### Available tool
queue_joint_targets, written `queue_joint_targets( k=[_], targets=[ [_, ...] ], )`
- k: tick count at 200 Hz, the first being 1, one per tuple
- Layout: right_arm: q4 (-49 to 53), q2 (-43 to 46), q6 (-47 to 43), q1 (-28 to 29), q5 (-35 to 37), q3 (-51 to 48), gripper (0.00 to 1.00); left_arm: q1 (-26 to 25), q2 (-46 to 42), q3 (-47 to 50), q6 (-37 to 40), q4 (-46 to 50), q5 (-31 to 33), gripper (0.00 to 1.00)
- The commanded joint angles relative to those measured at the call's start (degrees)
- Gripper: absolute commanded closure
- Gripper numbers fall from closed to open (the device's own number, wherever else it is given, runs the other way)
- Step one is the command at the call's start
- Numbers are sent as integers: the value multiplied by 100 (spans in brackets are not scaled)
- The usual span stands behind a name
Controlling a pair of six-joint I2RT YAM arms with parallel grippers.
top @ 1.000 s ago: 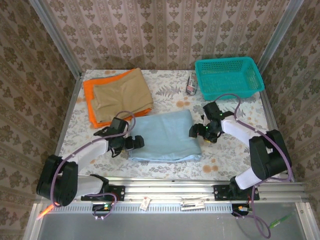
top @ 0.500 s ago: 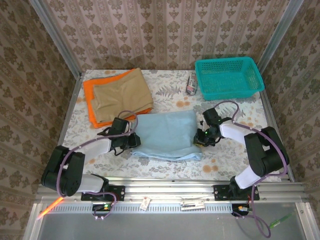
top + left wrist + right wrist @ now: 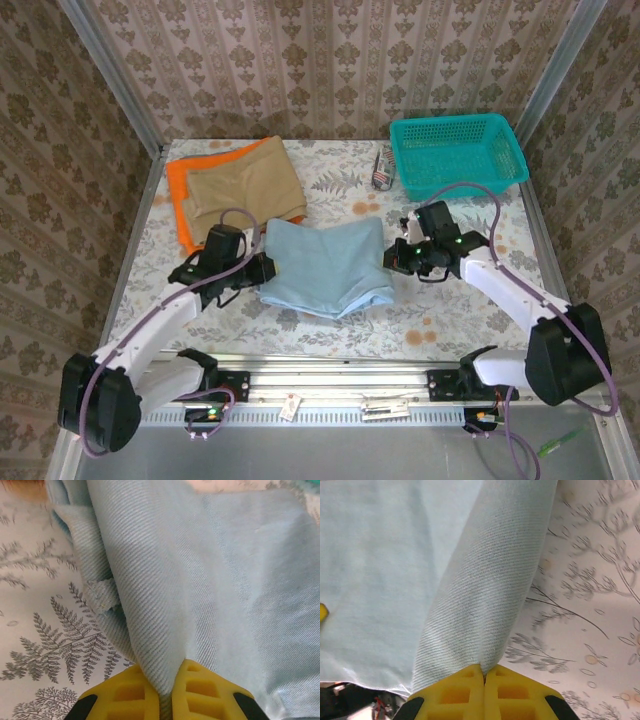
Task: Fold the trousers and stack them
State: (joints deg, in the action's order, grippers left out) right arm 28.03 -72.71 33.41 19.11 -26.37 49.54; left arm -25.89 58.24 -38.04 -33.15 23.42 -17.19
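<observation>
trousers sit at the middle of the table, a bit toward its near edge, already folded down to a compact pale-blue packet. a second ago that packet lay flat as a neat rectangle with a gripper parked off each side edge. half a second ago both had closed in on those edges. now the two side edges are raised and drawn toward the far edge, and the near hem sags into a shallow v between them. left gripper is clamped tight on the left edge; in the left wrist view the yellow pads pinch a ridge of twill with no gap. right gripper is likewise pinched shut on the right edge, cloth fanning up from the seam between its pads. your read: folding looks finished and the lift has begun, so the remaining work is likely the carry to the stack. the tan folded garment lies on the orange folded garment at the far left corner, probably the target. watch the sagging middle; it may drag or unfold if you spread the arms unevenly. teal basket at the far right corner, with a small object just beside it toward the centre. no brand, label or writing readable anywhere; marks on that small object are too small to tell.
</observation>
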Motion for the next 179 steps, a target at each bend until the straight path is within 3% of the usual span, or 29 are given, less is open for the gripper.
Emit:
queue_joint_targets(
  k=[1,38,89,133,159,179],
  targets=[
    [245,231,69,57,-190,351,100,-165,-204,-388,292,662,181,100],
    [599,409,71,205,-71,877,100,-295,-342,-971,370,1009,254,100],
    [1167,380,-99,581,342,2419,100,-514,-39,-2544,817,1554,315,100],
    [1021,-492,-223,824,443,3701,100,-466,410,-3617,1593,2036,1314,100],
    [941,-1652,-345,909,418,4878,100,-70,695,-3971,2081,2086,2080,100],
    [1035,-2710,-428,920,413,5909,100,865,836,-3878,2187,1759,1903,100]
  ],
)
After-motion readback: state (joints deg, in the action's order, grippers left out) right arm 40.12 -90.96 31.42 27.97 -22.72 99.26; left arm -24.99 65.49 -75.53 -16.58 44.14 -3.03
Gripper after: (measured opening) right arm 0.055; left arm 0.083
